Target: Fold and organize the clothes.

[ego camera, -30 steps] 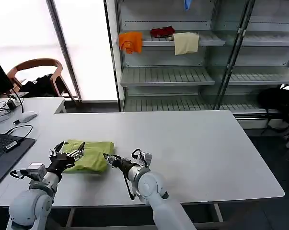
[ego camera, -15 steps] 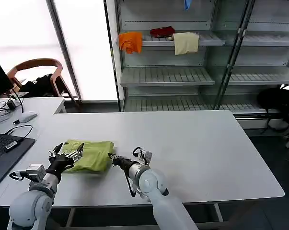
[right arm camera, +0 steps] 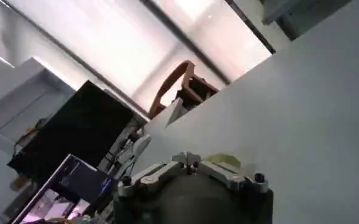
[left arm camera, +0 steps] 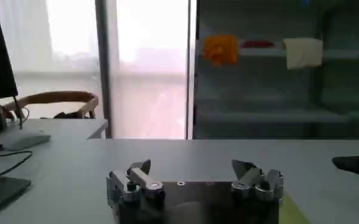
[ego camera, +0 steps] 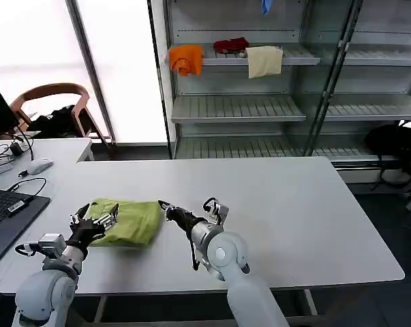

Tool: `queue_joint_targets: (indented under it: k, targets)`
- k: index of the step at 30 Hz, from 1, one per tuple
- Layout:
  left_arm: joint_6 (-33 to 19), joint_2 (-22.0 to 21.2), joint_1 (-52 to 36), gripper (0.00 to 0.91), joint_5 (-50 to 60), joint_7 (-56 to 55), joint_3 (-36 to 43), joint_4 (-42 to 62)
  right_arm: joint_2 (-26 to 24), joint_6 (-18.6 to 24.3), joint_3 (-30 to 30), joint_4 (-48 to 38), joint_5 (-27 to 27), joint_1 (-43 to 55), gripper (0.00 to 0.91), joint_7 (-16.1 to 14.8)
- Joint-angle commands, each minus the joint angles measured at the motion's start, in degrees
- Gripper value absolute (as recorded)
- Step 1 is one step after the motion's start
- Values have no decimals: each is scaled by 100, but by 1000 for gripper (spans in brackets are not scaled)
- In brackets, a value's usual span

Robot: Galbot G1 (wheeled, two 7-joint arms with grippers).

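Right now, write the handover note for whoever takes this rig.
Left gripper: open, hovering at the left edge of the T-shirt.
Right gripper: fingers shut, empty, just off the shirt's right edge.
Shirt: folded into a compact bundle near the front left of the table.
Done: folding, apparently.
Left: tidy or place the bundle; nothing is gripped.

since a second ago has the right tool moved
Yes. The right tool has pulled off the folded T-shirt, moving rightward and farther up the table.
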Motion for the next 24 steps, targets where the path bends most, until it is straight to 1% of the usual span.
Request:
queue_joint_targets:
  k: [1, 3, 9, 12, 15, 20, 24]
  targets:
    - [-2, 24, -2, 907, 15, 6, 19, 55, -635, -2, -123, -71, -322, -52, 907, -421]
    - [0, 52, 7, 907, 10, 10, -3, 32, -634, -6, -229, -200, -457, 57, 907, -458]
    - [-5, 37, 54, 907, 8, 9, -53, 20, -1020, -16, -570, -468, -410, 485, 907, -581]
    - [-11, 11, 36, 907, 27, 9, -30, 44, -1107, -18, -765, -547, -369, 571, 907, -605]
    - [-8, -15, 2, 907, 50, 9, -6, 48, -1073, -21, -811, -611, -357, 590, 907, -710]
    - [-1, -29, -6, 907, 65, 8, 3, 24, -945, -22, -939, -802, -298, 641, 907, -784]
    - [3, -27, 13, 907, 67, 8, -20, 0, -726, -24, -1035, -1068, -291, 732, 907, -865]
